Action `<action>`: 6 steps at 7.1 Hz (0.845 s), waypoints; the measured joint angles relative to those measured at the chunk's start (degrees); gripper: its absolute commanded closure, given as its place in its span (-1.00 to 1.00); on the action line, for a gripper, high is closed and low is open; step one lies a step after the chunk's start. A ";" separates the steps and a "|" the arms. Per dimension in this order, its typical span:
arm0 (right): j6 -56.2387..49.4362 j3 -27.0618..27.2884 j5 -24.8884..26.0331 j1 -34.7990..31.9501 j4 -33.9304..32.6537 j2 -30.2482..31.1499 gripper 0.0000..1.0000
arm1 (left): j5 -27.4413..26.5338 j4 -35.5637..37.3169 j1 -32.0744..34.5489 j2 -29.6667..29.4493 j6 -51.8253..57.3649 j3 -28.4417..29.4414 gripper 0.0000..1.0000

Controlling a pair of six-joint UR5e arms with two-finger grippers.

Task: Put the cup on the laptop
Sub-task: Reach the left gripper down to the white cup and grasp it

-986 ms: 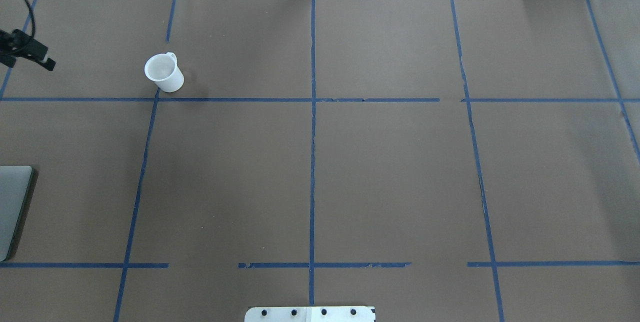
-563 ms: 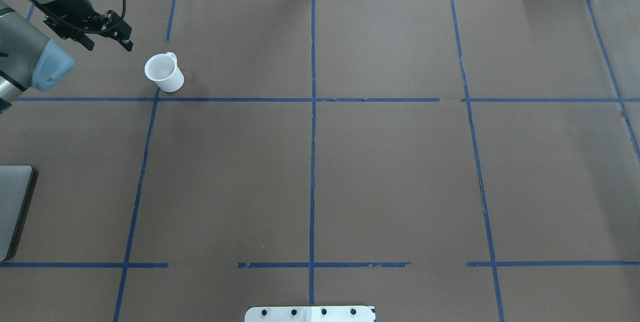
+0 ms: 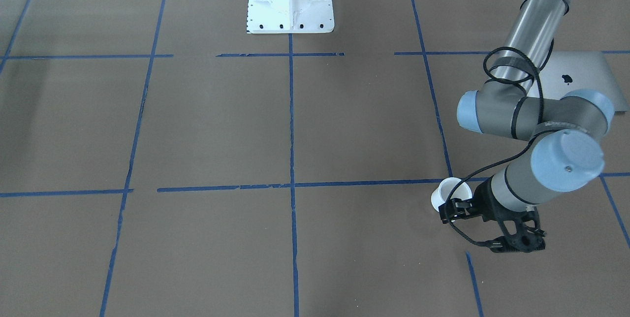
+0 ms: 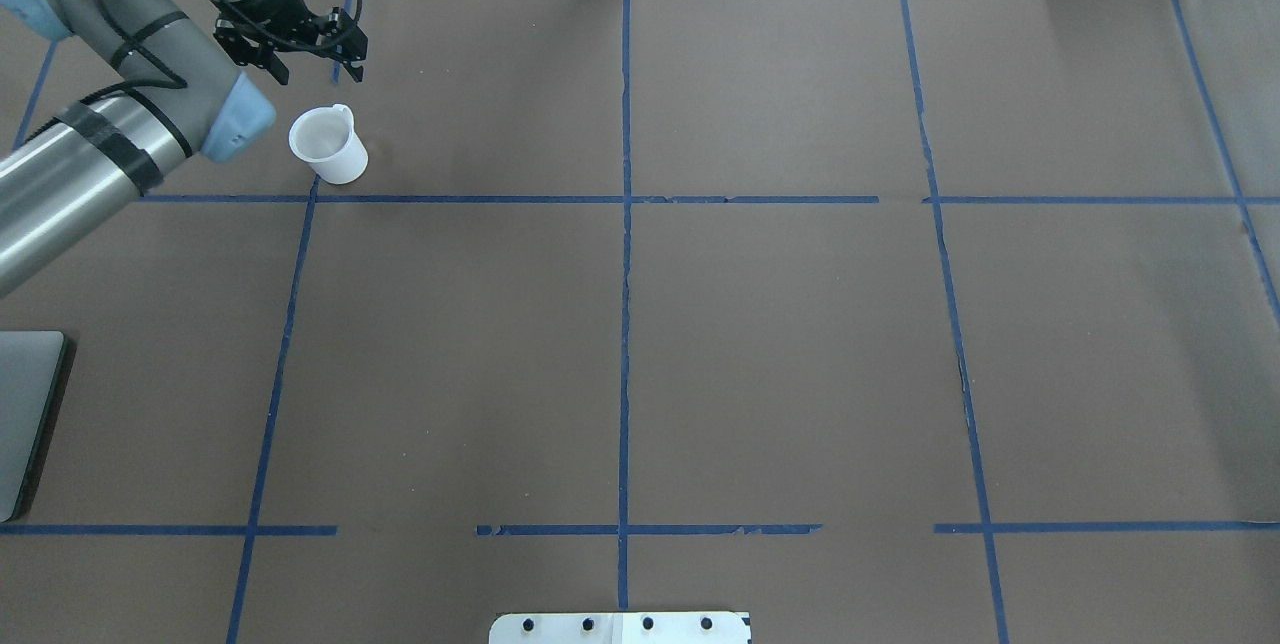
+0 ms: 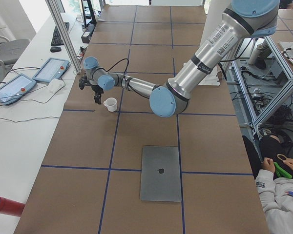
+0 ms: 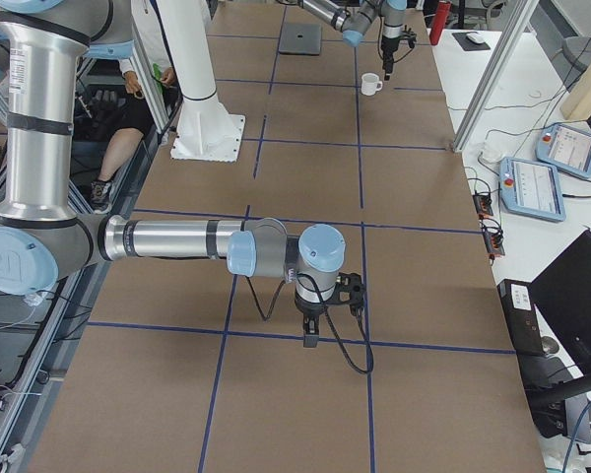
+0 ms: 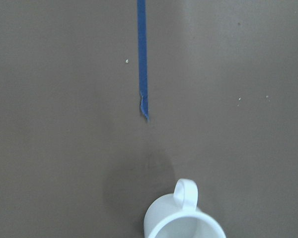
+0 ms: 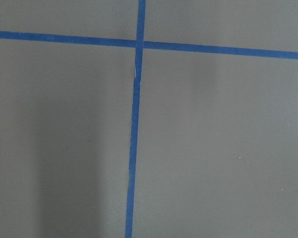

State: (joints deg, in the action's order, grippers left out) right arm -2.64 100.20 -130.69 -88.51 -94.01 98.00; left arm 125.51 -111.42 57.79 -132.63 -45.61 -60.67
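The white cup (image 4: 328, 146) stands upright on the brown table at the far left, handle pointing away from the robot. It also shows in the front view (image 3: 450, 190), the left side view (image 5: 110, 104), the right side view (image 6: 371, 84) and the bottom edge of the left wrist view (image 7: 184, 220). My left gripper (image 4: 312, 74) is open and empty, hovering just beyond the cup and apart from it. The silver-grey laptop (image 5: 160, 173) lies closed near the table's left end (image 3: 581, 76), well clear of the cup. My right gripper (image 6: 310, 335) hangs over bare table; I cannot tell if it is open or shut.
Blue tape lines (image 4: 625, 224) divide the brown table. The white robot base plate (image 3: 290, 2) sits at the robot's edge. Teach pendants (image 5: 51, 69) and a metal post (image 5: 63, 34) stand beyond the far edge. A seated person (image 5: 278, 180) is beside the robot's side.
My left arm has swept in from the left edge toward the right and now hovers just beyond the cup. The cup and laptop have not moved.
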 measured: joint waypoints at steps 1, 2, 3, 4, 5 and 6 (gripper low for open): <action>0.00 0.00 0.00 0.00 0.00 0.00 -1.00 | -1.74 -1.37 -1.40 -0.33 -0.82 1.39 -0.73; 0.00 0.00 0.00 0.00 0.03 0.00 -1.00 | -2.40 -1.93 -2.51 -0.21 -1.05 2.11 0.26; 0.00 0.00 0.00 0.00 0.05 0.00 -1.00 | -2.61 -2.14 -3.27 -0.04 -1.03 2.52 0.99; 0.00 0.00 0.00 0.00 0.05 0.00 -1.00 | -2.64 -2.19 -3.58 0.04 -0.73 2.65 1.00; 0.00 0.00 0.00 0.00 0.06 0.00 -1.00 | -2.66 -2.20 -3.69 0.07 -0.43 2.65 1.00; 0.00 0.00 0.00 0.00 0.06 0.00 -1.00 | -2.70 -2.13 -3.65 0.08 -0.32 2.63 1.00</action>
State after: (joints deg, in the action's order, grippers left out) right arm -2.64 100.20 -130.69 -88.51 -93.96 98.00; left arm 122.81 -113.54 54.15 -132.54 -45.93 -58.04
